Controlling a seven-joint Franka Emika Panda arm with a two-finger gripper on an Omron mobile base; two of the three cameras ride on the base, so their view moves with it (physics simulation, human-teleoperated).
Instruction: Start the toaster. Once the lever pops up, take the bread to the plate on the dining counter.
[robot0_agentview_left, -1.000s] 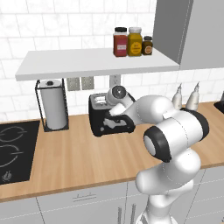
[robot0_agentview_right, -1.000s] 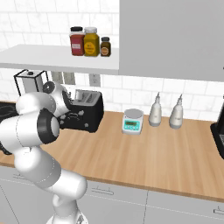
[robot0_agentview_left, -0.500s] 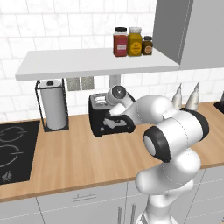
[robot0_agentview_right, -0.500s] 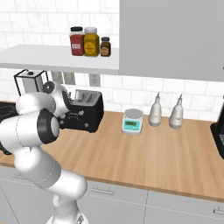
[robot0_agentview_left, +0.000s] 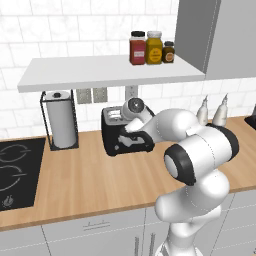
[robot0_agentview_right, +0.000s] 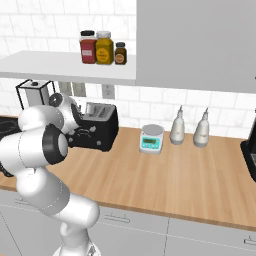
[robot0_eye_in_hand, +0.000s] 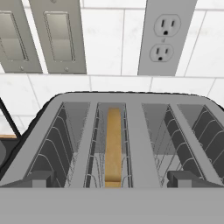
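Toaster (robot0_agentview_left: 125, 135) first: you have it standing on the wood counter (robot0_agentview_left: 90, 180) against the white-tiled wall, just right of the paper towel roll (robot0_agentview_left: 61, 120) in its wire stand and left of the small kitchen scale (robot0_agentview_right: 151, 138). Your arm bends over it from the front, and the hand sits right above its top, so from the base cameras you cannot see the fingers themselves. From the hand view you look straight down into the slots; the bread (robot0_eye_in_hand: 113, 146) stands on edge, sunk low inside the wire guides of the second slot from the left, while the other slots hold nothing. Your gripper (robot0_eye_in_hand: 111, 180) is spread wide, its two dark tips apart at either side of the toaster's top, closing on nothing and touching neither the bread nor the wires. Behind the toaster you can make out two switch plates (robot0_eye_in_hand: 37, 37) and a wall outlet (robot0_eye_in_hand: 166, 35) on the tiles. Farther right on the counter stand two pale bottles (robot0_agentview_right: 189, 126), and three jars (robot0_agentview_left: 151, 48) sit on the shelf (robot0_agentview_left: 100, 72) overhead. The cooktop (robot0_agentview_left: 15, 170) lies at the left end.
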